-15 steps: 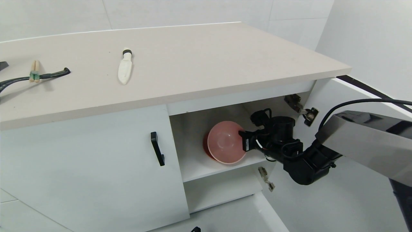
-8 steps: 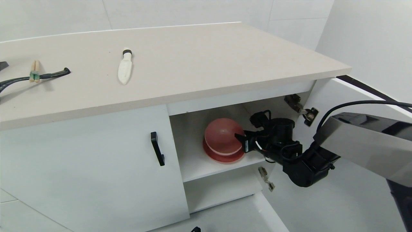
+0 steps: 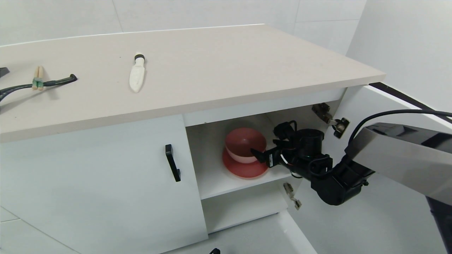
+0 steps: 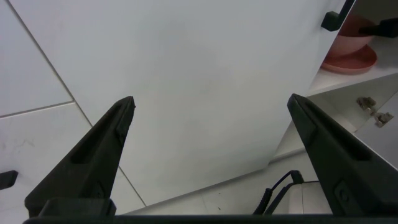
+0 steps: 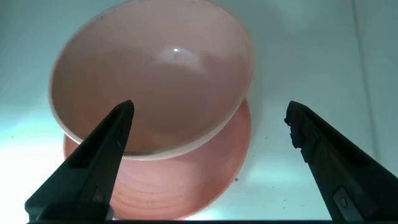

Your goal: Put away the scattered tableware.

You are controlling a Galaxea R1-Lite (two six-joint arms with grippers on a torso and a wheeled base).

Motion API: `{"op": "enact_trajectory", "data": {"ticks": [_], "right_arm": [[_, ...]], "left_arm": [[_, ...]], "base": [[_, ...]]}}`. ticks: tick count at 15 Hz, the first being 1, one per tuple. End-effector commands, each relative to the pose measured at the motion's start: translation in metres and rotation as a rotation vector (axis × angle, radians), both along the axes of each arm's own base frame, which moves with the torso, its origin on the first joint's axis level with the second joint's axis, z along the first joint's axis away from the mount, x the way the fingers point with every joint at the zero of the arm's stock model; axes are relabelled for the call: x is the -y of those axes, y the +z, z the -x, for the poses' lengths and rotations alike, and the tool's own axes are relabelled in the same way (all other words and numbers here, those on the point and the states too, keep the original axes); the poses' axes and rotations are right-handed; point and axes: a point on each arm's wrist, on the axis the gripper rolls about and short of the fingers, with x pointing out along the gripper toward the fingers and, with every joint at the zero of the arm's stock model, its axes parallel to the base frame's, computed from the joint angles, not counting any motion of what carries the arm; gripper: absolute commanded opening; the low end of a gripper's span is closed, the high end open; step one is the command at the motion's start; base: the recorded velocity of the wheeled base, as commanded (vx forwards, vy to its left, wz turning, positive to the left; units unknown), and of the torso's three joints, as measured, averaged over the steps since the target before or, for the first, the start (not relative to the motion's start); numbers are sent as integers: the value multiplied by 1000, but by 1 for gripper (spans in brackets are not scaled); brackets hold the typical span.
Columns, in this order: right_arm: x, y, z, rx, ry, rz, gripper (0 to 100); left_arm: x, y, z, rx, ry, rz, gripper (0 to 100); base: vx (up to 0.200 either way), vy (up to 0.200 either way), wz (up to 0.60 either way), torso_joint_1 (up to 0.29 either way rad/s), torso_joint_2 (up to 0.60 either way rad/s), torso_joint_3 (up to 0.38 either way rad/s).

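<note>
1. Nearest, the left gripper (image 4: 211,101) hangs low before the closed white cabinet door (image 3: 106,176). Its jaws are released, spread wide, and hold nothing.
2. With 12 o'clock straight ahead of the robot, the right gripper (image 5: 208,112) is at about 1 o'clock, reaching past the swung-out white door (image 3: 317,225) into the cabinet. Its jaws are also released. They stand apart on either side of the bowl's near rim and I see no contact.
3. Just beyond it, the pink round bowl (image 3: 243,143) sits upright on the flat red round plate (image 3: 243,169). Both rest on the upper white shelf (image 3: 219,183), with the gripper at the bowl's 3 o'clock.
4. Judging from this, the bowl and plate are put away and the grip on the bowl is let go. What looks left here is backing the arm out and probably closing the door.
5. Farther off, on the beige desk (image 3: 212,63), a cream-white knife-shaped utensil with a black band (image 3: 137,76) lies at about 11 o'clock.
6. A pair of short pale wooden sticks bound with a green band (image 3: 37,78) lies at about 10 o'clock, crossed by a black cable (image 3: 53,83).
7. The knife-shaped utensil is still out, so by my estimate the task is about half done.
</note>
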Motion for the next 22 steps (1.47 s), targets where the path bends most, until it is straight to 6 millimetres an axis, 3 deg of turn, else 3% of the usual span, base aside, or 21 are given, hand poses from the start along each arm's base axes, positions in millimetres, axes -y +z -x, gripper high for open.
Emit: {"op": "enact_trajectory", "data": {"ticks": [1,3,4,5,8,12,14,15,18,22], "right_arm": [[-5,15,14,33,29,-6,100],[-15,35,49,73,89,-25,100],[-15,49,78,103,98,-33,100],[-14,53,88,113,99,-34,100],[18,69,143,143,100,-3,100],[61,83,196,137,35,9,100],[71,83,203,127,13,15,100],[94,74,215,74,-58,45,100],[115,86,219,110,-168,29,100],[132,99,266,69,-154,34,100]], "left_arm": [[0,0,0,0,0,1,100],[0,0,0,0,0,1,100],[0,0,0,0,0,1,100],[0,0,0,0,0,1,100],[0,0,0,0,0,0,100],[0,0,0,-1,3,9,100],[0,0,0,-1,3,9,100],[0,0,0,-1,3,9,100],[0,0,0,-1,3,9,100],[0,0,0,-1,3,9,100]], "base": [[0,0,0,0,0,0],[0,0,0,0,0,0],[0,0,0,0,0,0],[0,0,0,0,0,0],[0,0,0,0,0,0],[0,0,0,0,0,0],[0,0,0,0,0,0],[0,0,0,0,0,0],[0,0,0,0,0,0],[0,0,0,0,0,0]]}}
